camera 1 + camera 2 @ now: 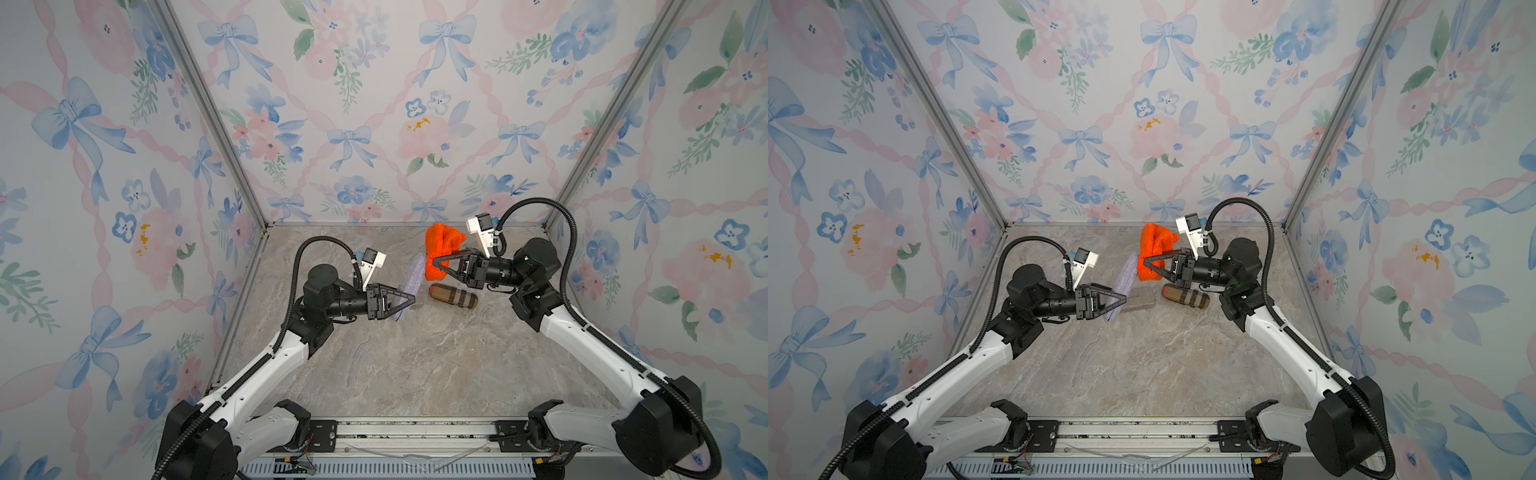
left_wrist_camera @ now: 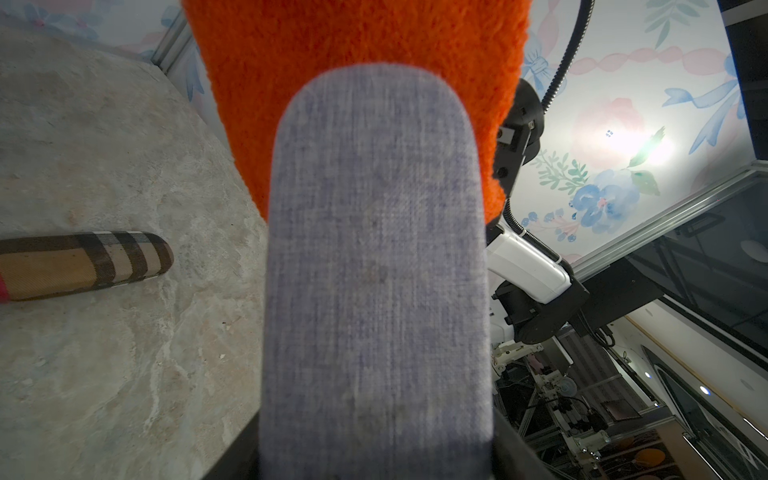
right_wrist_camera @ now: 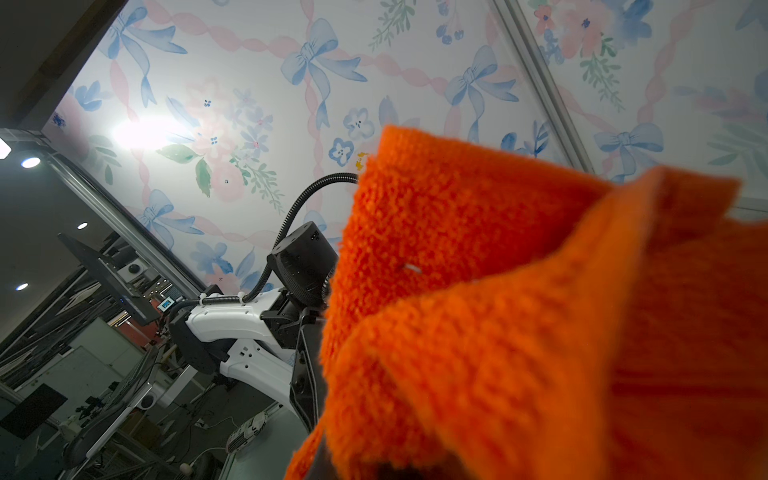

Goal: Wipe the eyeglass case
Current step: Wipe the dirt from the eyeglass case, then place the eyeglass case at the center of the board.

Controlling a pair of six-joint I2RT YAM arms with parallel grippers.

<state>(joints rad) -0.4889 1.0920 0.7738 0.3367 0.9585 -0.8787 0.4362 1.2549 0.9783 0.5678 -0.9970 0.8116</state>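
Observation:
A grey-lavender fabric eyeglass case (image 1: pixel 413 270) (image 1: pixel 1127 270) is held off the table, with my left gripper (image 1: pixel 411 300) (image 1: pixel 1123 300) shut on its near end. It fills the left wrist view as a long rounded case (image 2: pixel 374 270). My right gripper (image 1: pixel 434 262) (image 1: pixel 1145 262) is shut on a bunched orange cloth (image 1: pixel 442 245) (image 1: pixel 1156 243) (image 3: pixel 540 311). The cloth (image 2: pixel 353 41) sits right behind the case's far end; whether they touch is unclear. Fabric hides both grippers' fingertips in the wrist views.
A brown plaid case (image 1: pixel 453 296) (image 1: pixel 1185 296) (image 2: pixel 83 266) lies on the marble table (image 1: pixel 415 374) below the right gripper. A flat grey-brown rectangle (image 1: pixel 1139 300) lies beside it. Floral walls close in the left, back and right sides.

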